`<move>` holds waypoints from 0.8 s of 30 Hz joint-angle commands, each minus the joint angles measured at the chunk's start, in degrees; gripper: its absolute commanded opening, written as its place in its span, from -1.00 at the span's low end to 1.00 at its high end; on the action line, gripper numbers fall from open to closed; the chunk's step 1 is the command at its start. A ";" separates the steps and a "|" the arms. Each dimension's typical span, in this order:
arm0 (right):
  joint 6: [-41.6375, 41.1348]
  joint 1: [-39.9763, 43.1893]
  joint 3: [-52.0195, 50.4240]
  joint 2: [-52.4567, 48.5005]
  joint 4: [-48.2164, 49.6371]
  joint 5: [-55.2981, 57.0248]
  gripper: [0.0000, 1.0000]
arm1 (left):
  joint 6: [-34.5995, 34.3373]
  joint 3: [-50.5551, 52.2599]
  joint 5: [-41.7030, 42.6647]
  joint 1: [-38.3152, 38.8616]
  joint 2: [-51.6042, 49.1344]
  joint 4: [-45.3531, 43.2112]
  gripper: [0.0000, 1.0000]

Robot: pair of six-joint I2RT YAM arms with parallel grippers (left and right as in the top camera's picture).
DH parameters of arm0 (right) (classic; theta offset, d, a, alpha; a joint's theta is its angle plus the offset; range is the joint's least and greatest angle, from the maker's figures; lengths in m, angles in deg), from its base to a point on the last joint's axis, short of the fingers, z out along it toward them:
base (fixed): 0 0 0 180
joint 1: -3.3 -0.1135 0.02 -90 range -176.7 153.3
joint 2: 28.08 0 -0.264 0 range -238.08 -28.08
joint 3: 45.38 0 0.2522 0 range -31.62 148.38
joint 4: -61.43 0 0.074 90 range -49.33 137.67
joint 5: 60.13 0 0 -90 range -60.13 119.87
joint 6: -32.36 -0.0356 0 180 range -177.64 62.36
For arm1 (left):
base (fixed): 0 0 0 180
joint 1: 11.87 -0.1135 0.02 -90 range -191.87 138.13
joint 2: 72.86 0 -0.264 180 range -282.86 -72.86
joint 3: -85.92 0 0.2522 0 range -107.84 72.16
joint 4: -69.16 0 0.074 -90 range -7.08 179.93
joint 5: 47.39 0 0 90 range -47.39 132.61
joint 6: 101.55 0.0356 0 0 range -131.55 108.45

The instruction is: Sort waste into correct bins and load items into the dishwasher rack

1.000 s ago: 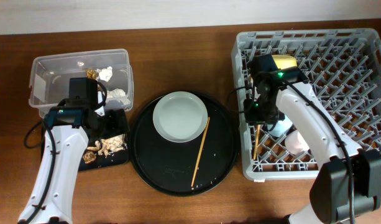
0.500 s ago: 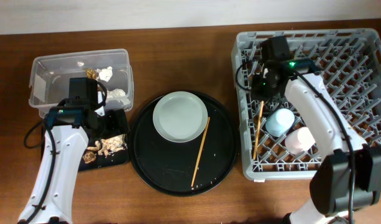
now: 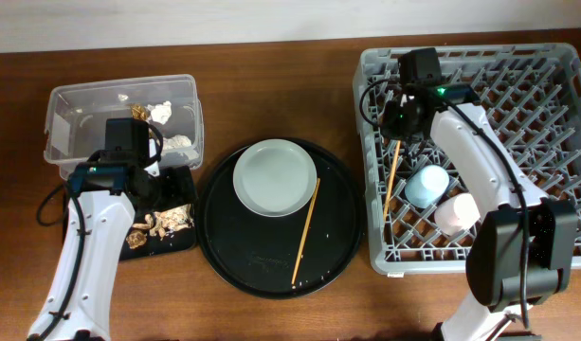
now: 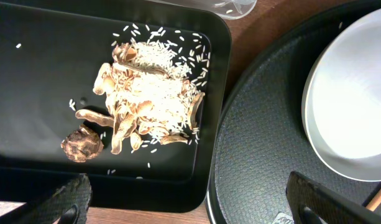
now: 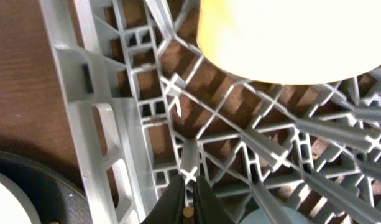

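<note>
Pinching a chopstick [image 3: 394, 180] by its top end beside the left wall of the dishwasher rack [image 3: 366, 199], the right gripper [image 5: 189, 186] (jaws closed on it) may, I judge, lose the thin stick through the lattice on release.

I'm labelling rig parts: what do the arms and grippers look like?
The left arm and right arm have white links, black joints and black cables. The left has a teal band, the right a green light. The left gripper and right gripper have dark fingers.
</note>
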 commanded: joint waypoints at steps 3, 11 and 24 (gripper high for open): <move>2.47 0.00 1.40 -0.26 2.45 -5.95 0.39 | -0.55 -0.15 0.20 -0.20 0.87 -0.04 0.98; -0.96 -13.44 4.42 5.33 -16.85 -8.74 0.40 | -0.55 -0.15 0.20 -0.20 0.87 -0.04 0.99; -23.74 -34.25 -24.96 5.20 3.32 -6.05 0.43 | -0.55 -0.15 0.22 -0.20 0.87 0.00 0.99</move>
